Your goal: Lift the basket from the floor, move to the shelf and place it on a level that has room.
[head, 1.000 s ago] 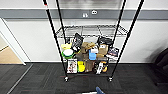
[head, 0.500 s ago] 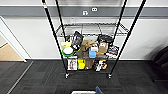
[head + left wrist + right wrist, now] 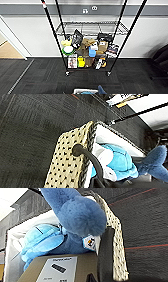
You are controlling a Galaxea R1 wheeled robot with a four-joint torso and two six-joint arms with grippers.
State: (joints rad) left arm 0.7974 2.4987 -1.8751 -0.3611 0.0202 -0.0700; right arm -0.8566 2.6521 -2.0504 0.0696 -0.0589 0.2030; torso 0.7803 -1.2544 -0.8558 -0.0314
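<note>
Head view: shelf point(image 3: 87, 45) stands straight ahead at 12 o'clock against a white wall, on dark carpet floor point(image 3: 37, 77). Its upper visible wire level point(image 3: 91, 27) is bare of items; the tier beneath it carries packets and boxes, and the lowest tier carries books and yellow items. Basket point(image 3: 85, 91) sits at 6 o'clock at the bottom edge of the frame, just the pale rim and a bit of the blue plush toy point(image 3: 101, 89) showing. Tan wooden flooring point(image 3: 8, 51) lies at 9 o'clock beyond a doorway. Left wrist view: a dark curved handle arches over the basket's woven side wall at the rim; the left gripper is gripping the basket; carpet shows under the basket. Right wrist view: a dark finger point(image 3: 105, 253) of the right gripper lies against the inside of the opposite woven wall; whether its jaws are clamped cannot be told. Inside the basket the plush toy rests against a brown cardboard box point(image 3: 57, 266) with a white label.
</note>
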